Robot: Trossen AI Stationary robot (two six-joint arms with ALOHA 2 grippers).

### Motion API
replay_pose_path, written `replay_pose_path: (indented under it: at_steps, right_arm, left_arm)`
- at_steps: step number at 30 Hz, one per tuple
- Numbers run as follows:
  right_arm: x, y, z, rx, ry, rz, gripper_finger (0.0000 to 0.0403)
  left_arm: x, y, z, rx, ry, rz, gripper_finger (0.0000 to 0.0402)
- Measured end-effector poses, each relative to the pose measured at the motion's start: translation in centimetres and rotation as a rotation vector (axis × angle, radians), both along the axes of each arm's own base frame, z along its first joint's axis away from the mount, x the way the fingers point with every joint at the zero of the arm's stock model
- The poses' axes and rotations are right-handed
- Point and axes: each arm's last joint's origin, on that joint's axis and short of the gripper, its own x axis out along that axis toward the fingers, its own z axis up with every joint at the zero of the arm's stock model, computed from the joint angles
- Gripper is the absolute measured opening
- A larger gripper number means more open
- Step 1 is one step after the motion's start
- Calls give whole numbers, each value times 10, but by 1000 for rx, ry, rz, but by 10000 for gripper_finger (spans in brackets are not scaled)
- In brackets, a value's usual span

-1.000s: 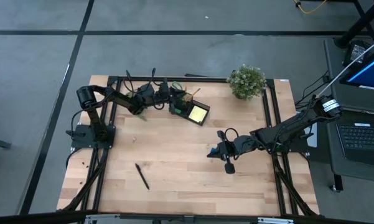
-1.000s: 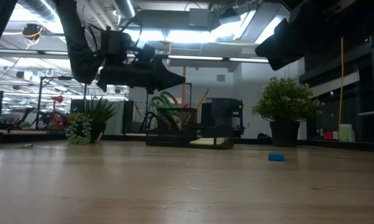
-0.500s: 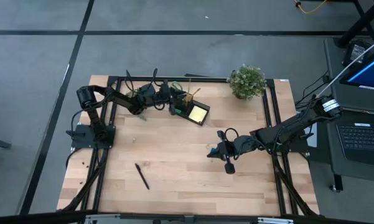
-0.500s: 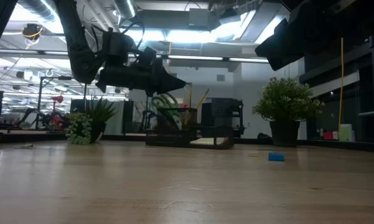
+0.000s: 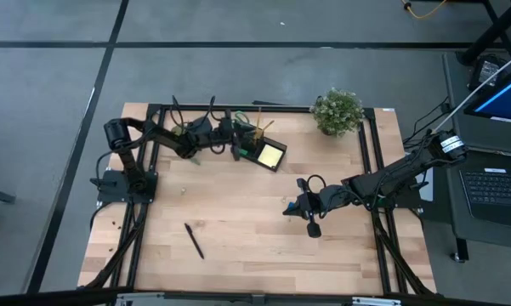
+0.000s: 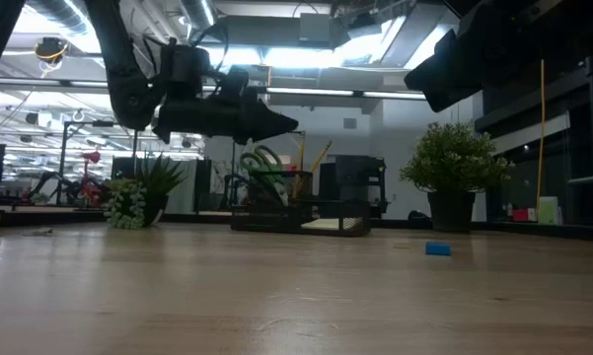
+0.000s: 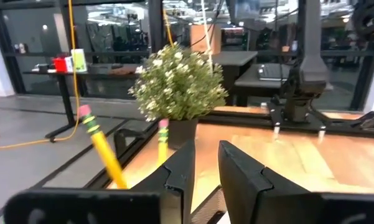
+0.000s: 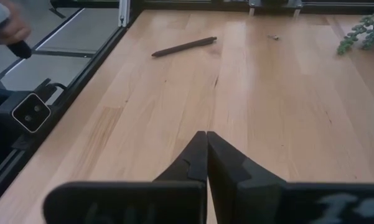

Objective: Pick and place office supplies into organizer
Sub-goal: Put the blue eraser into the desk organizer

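Observation:
The black mesh organizer (image 5: 253,154) stands at the table's far middle, with a yellow sticky-note pad (image 5: 272,155) in its low tray. Pencils (image 7: 99,144) and green scissor handles (image 6: 261,161) stick up out of its cup. My left gripper (image 7: 205,169) hovers level just above the cup (image 6: 276,187). It is open by a narrow gap, with nothing between the fingers. My right gripper (image 8: 206,155) is shut and empty above the table's middle right. A black pen (image 5: 194,240) lies near the front left. A small blue piece (image 6: 437,248) lies on the wood.
A potted plant (image 5: 337,110) stands at the far right of the table, and a smaller plant (image 6: 138,200) stands to the organizer's left. Black frame rails (image 5: 370,153) run along the table's edges. Bare wood (image 5: 246,221) lies between the pen and my right gripper.

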Motion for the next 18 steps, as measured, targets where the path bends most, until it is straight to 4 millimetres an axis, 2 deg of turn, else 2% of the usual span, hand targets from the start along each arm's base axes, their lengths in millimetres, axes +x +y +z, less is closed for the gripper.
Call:
replay_pose_path:
  at_steps: [4,10,13,18]
  right_arm:
    - [0,0,1,45,-1,-19,7]
    - [3,1,7,142,-36,-48,7]
    - [4,3,10,139,-7,-33,7]
    - [10,10,26,75,59,2,7]
  left_arm:
    - [3,-15,11,15,-27,-86,77]
    - [5,-48,40,86,-73,-230,79]
    - [0,-65,52,106,-12,-283,72]
    - [-15,-93,65,56,139,-376,53]
